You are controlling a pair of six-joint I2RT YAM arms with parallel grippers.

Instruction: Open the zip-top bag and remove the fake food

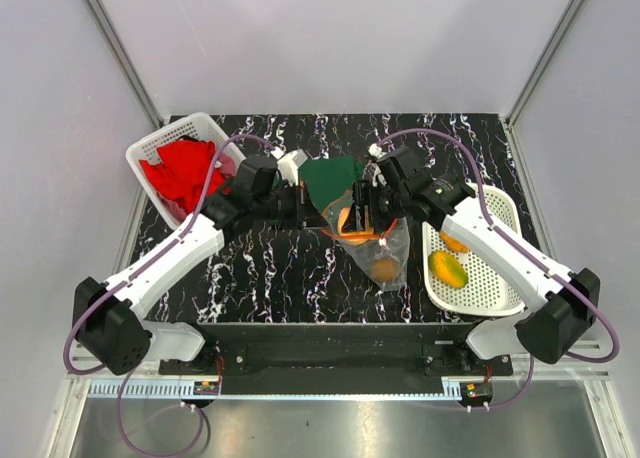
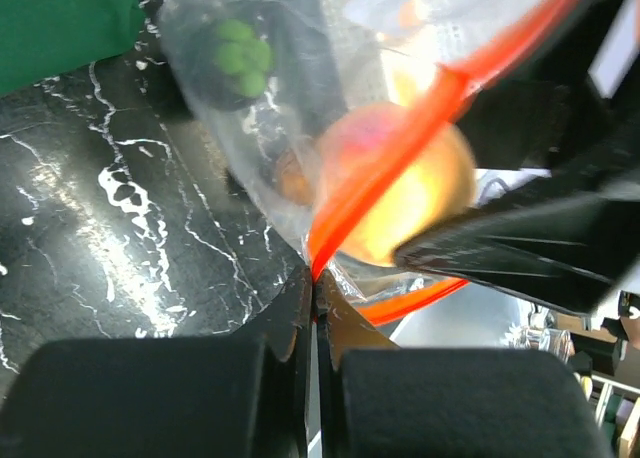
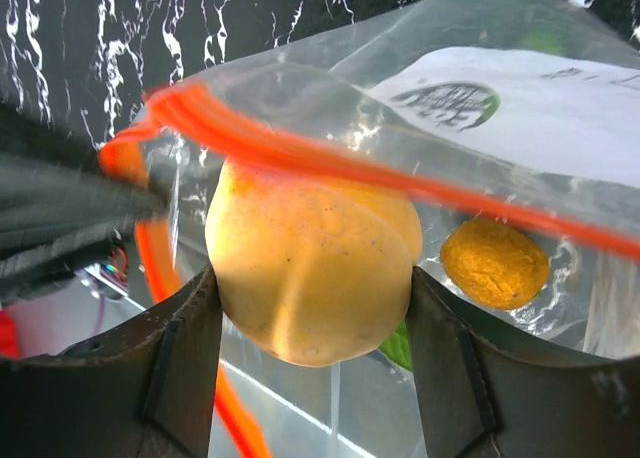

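While the bag hangs between the two arms: the clear, crinkly zip-top bag (image 1: 378, 240) is lifted over the middle of the black marbled table (image 1: 270, 268).
Left gripper (image 2: 315, 290): clenched on a corner of the bag, right where the orange-red zip strip (image 2: 400, 148) ends, film pinched between the jaws.
Right gripper (image 3: 310, 278): grasping the peach-orange round plastic fruit (image 3: 320, 218), one jaw against each flank.
Fruit against bag: at the opened mouth, with the zip strip crossing its upper part; whether film is trapped under the jaws cannot be told.
Inside the bag: a small orange round piece (image 3: 495, 263) just beside the held fruit, and a green knobbly piece (image 2: 243, 56) deeper in.
White perforated basket (image 1: 490, 290): on the right, holding a yellow-orange piece (image 1: 449, 268).
Step in hand, as judged: putting the fruit in through the mouth.
Doing it well: guide it straight in, while the pinched corner tensions the mouth; grip firmly, since a smooth ball may squirt free; watch for the strip snagging.
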